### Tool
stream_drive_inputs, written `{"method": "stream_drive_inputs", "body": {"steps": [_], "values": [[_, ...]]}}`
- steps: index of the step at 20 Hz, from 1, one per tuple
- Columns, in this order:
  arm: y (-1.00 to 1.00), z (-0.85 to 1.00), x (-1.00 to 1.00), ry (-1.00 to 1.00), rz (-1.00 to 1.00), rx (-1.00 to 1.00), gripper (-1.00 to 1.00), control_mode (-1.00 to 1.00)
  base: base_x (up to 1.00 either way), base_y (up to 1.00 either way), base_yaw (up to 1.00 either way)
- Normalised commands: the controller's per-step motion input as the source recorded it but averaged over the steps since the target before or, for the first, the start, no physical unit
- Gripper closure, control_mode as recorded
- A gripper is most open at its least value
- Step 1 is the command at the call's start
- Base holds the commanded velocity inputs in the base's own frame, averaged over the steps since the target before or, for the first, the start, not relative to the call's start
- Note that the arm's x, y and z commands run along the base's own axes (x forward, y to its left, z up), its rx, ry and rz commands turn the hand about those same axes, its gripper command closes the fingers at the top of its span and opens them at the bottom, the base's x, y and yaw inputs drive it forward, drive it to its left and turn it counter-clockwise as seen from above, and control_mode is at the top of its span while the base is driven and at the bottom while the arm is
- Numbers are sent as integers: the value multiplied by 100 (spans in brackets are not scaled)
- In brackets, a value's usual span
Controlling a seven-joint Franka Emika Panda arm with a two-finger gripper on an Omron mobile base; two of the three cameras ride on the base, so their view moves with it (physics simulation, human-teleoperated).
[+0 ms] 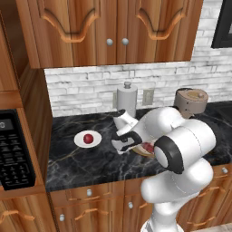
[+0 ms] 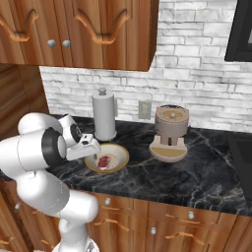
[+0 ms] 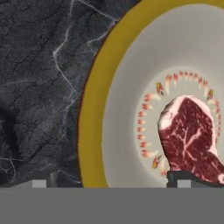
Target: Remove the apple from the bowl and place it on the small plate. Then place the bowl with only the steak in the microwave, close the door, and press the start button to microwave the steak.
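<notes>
Two finger tips (image 3: 38, 183) straddle the bowl's yellow rim (image 3: 89, 131), one outside on the counter (image 3: 39, 87), one inside by the steak (image 3: 188, 140); gripper (image 3: 111, 183) spread wide, gripping nothing. Bowl (image 2: 107, 158) holds steak alone. Apple (image 1: 88, 137) sits on small plate (image 1: 79, 141), left, apart.

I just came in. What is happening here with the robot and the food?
The apple already lies on the small plate, left of the bowl on the counter. The bowl now holds only the steak. The hand is low over the bowl's rim, one fingertip inside and one outside, apparently about to grip it. The bowl is not in the microwave yet.
</notes>
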Motion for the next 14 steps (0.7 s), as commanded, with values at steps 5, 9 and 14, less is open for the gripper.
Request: {"method": "stream_drive_inputs", "body": {"steps": [5,9,14], "values": [[0,-23,15,0,0,0,-100,-100,0,0,0],[0,-10,10,0,0,0,100,-100,0,0,0],[-1,0,9,0,0,0,100,-100,0,0,0]]}}
